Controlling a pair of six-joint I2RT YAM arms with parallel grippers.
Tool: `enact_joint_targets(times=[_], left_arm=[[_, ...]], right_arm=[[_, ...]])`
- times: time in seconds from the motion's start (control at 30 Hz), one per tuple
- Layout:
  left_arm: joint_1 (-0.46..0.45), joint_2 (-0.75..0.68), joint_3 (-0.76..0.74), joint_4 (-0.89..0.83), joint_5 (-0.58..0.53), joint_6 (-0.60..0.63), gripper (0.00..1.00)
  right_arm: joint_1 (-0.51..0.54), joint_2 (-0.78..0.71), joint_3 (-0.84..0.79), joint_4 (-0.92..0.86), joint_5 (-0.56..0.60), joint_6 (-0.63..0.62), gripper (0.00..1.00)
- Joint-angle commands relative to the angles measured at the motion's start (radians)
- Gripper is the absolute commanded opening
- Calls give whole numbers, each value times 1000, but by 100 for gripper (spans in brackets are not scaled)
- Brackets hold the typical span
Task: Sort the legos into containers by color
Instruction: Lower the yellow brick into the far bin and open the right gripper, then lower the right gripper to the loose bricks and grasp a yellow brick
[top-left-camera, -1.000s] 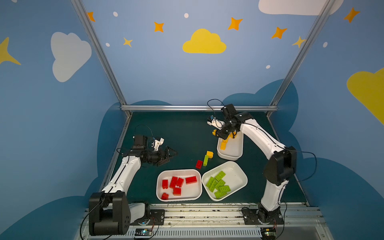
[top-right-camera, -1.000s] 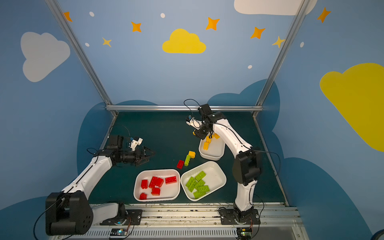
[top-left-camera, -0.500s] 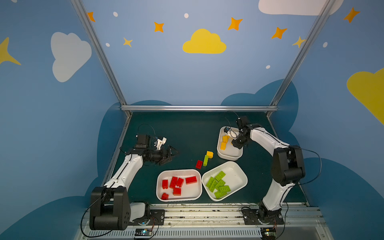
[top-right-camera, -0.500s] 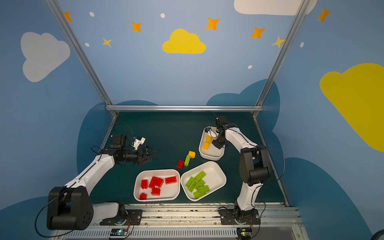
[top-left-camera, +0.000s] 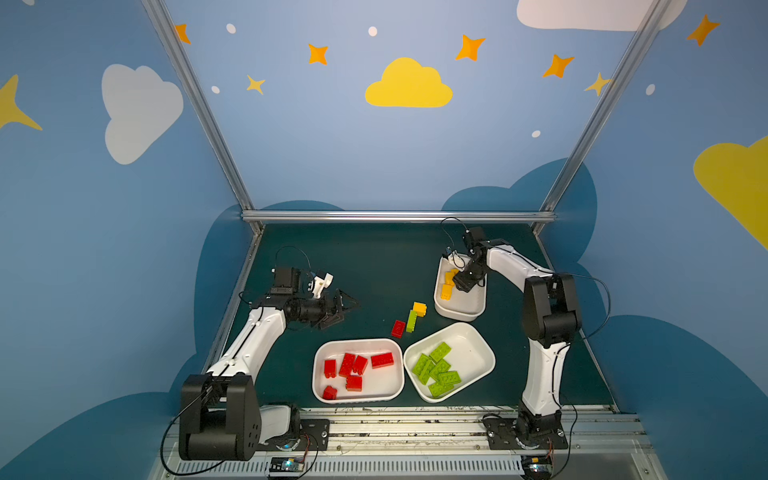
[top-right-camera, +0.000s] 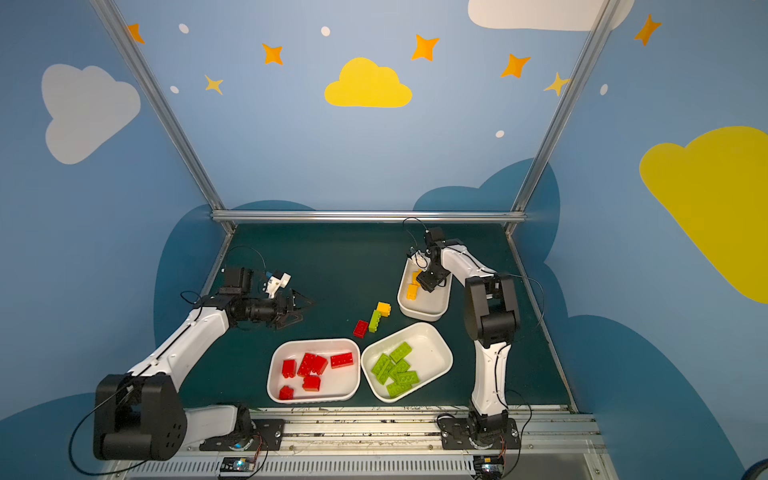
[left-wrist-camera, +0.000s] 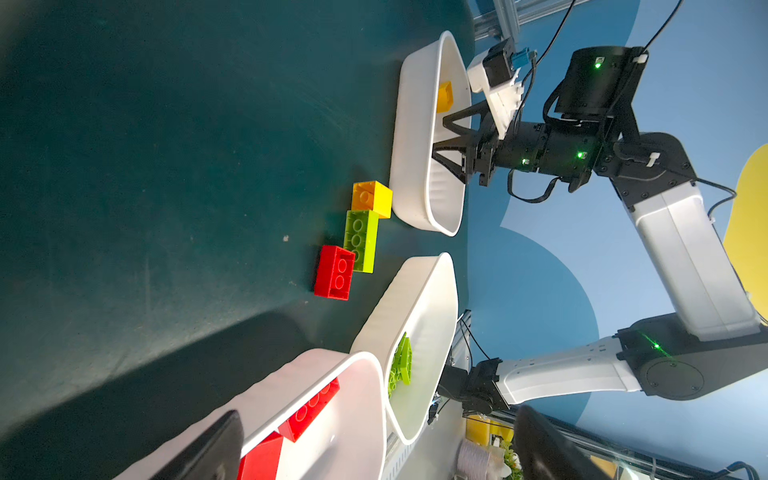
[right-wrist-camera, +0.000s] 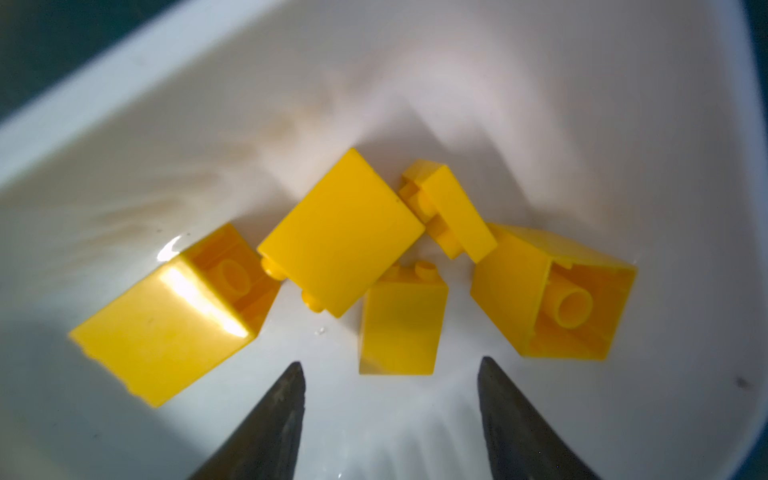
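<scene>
Blue walls with clouds and stars enclose a dark green table mat (top-left-camera: 374, 257). In both top views the left arm (top-left-camera: 257, 345) rises from its base at seven o'clock, folds at the elbow and lays its forearm level toward three o'clock. The left gripper (top-left-camera: 350, 311) hangs well above bare mat at nine o'clock, jaws spread wide, empty. The right arm (top-left-camera: 540, 374) stands upright from five o'clock, bends at a high elbow and reaches toward ten o'clock. Its wrist is tipped down so the right gripper (top-left-camera: 460, 286) dips into the shallow white plastic tray of yellow bricks (top-left-camera: 461, 316) at two o'clock. Mid-mat, three loose studded bricks touch in a chain: a red rectangular brick (top-left-camera: 398, 328), a long lime green brick (top-left-camera: 412, 321) and a yellow-orange square brick (top-left-camera: 419, 308), the last just beside that tray. A white tray of red bricks (top-left-camera: 386, 384) sits at seven o'clock, a white tray of lime green bricks (top-left-camera: 473, 353) just beside it at five.

From the left wrist, that gripper's dark fingers (left-wrist-camera: 208, 449) stand far apart with nothing between. The loose bricks lie ahead on the mat.

From the right wrist, five yellow bricks (right-wrist-camera: 340, 232) lie tumbled on the tray floor. The dark fingertips (right-wrist-camera: 286, 399) stand apart, and a small yellow brick (right-wrist-camera: 401, 324) lies just beyond the gap, touching neither.
</scene>
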Motion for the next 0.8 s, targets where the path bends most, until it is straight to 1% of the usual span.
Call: enact_joint_targets(times=[0.0,0.2,0.23,0.33,0.37,0.4,0.5,0.6,0.67,0.77], left_arm=[[-4,-5,28,-24,-1,20,100],[-2,-2,29,-16,-2,20,100],[-2,-1,28,-16,-4,23,100],[-2,5,31,-19,1,26,100],[-1,6,31,-17,3,26,99],[-3,4,32,-15,3,26,100],[-1,-6,37,-19,-5,28,99],[-1,-15,32,-27,-15,30,100],[-2,-24,23,-28,-16,29,100],[-2,-43,2,-24,-20,26,100]], right_arm=[[15,-137,-2,-76,-87,59,68],[108,-328,-74,-144,-153,97,73],[120,-347,-75,-160,-180,105,73],[163,-392,-84,-192,-320,125,82],[183,-405,-94,-193,-360,116,83],[205,-413,-105,-186,-369,117,83],[273,-418,-135,-175,-370,90,83],[307,-376,-121,-188,-364,79,82],[329,-331,-105,-208,-334,63,81],[351,-276,-103,-180,-262,37,80]])
